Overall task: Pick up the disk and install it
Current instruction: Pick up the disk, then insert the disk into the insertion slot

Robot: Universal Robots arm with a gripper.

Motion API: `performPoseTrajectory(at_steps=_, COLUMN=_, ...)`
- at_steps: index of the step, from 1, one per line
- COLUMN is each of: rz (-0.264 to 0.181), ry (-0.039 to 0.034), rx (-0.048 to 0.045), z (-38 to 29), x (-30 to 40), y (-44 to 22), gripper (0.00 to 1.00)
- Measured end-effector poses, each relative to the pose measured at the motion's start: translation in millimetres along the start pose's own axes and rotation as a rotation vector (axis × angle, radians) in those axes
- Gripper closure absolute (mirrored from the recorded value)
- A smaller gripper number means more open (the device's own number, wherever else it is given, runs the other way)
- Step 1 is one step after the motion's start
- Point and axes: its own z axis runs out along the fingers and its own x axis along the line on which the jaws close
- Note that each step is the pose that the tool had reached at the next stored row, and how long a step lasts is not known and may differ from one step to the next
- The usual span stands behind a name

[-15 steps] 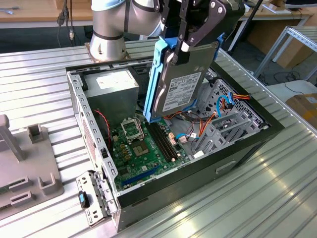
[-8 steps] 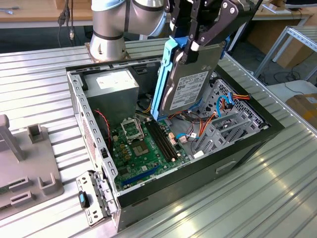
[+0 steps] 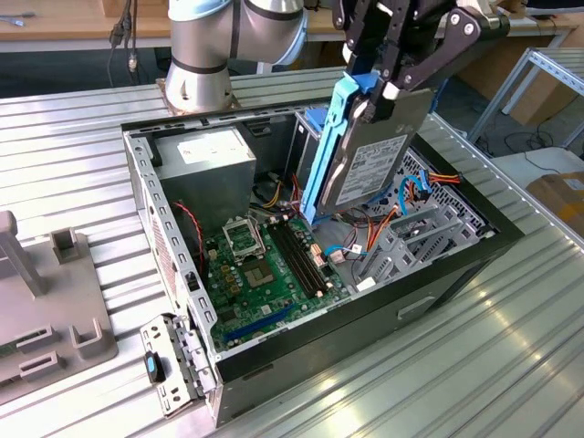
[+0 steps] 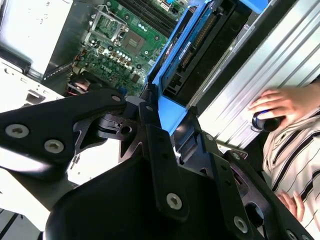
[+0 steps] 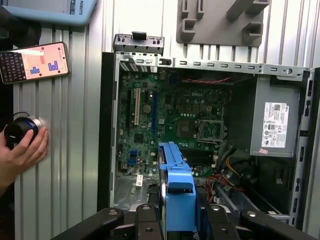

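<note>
The disk [image 3: 374,160] hangs tilted, nearly on edge, above the open computer case [image 3: 456,274]. Its grey face with a white label is turned toward the exterior view's right, and its blue frame [image 3: 330,146] runs down the exterior view's left side. My gripper [image 3: 379,87] is shut on the disk's upper end. In both wrist views the blue-framed disk [image 4: 200,45] [image 5: 177,185] juts out from between the black fingers [image 4: 155,130] over the motherboard [image 5: 170,115]. Its lower end hovers over the drive bay area [image 3: 411,237], apart from it.
Inside the case sit a green motherboard [image 3: 265,265], a grey power supply box [image 3: 210,155] and loose cables [image 3: 415,192]. A grey fixture [image 3: 46,301] lies at the exterior view's left. A person's hand [image 5: 22,150] rests on a round knob, with a phone [image 5: 32,62] nearby.
</note>
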Motion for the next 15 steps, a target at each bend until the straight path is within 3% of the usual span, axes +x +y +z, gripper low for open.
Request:
performPoseTrajectory(at_steps=4, rz=0.0, ry=0.0004, rx=-0.0002, z=1.0, x=3.6, y=-8.1, gripper=0.64)
performPoseTrajectory(at_steps=8, rz=0.0, ry=0.0007, rx=-0.0004, z=3.2, x=4.8, y=-31.6, gripper=0.64)
performPoseTrajectory(at_steps=11, rz=0.0, ry=0.0006, rx=-0.0004, z=4.2, x=5.4, y=-42.8, gripper=0.64)
performPoseTrajectory(at_steps=15, rz=0.0, ry=0.0007, rx=-0.0004, z=4.7, x=6.5, y=-49.7, gripper=0.64)
